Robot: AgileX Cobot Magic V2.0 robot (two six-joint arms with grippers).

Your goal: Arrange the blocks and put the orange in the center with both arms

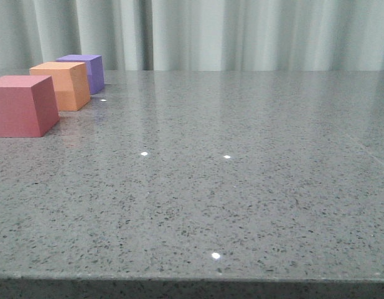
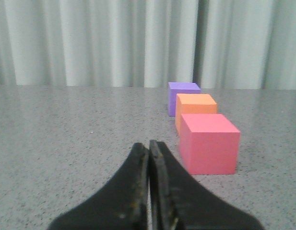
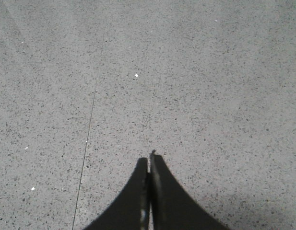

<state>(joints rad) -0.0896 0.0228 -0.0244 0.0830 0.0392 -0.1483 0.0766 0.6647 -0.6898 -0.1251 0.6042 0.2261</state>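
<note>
Three cubes stand in a row at the table's far left in the front view: the pink-red block [image 1: 20, 104] nearest, the orange block [image 1: 64, 84] in the middle, the purple block [image 1: 86, 70] farthest. The left wrist view shows the same row, pink-red [image 2: 209, 143], orange [image 2: 195, 109], purple [image 2: 182, 94]. My left gripper [image 2: 148, 143] is shut and empty, a short way to the side of the pink-red cube. My right gripper [image 3: 150, 158] is shut over bare tabletop, holding nothing. Neither gripper appears in the front view.
The grey speckled stone table [image 1: 229, 187] stretches wide to the right of the cubes. Pale curtains [image 1: 241, 34] hang behind the table's far edge. A thin seam line [image 3: 88, 139] runs across the tabletop in the right wrist view.
</note>
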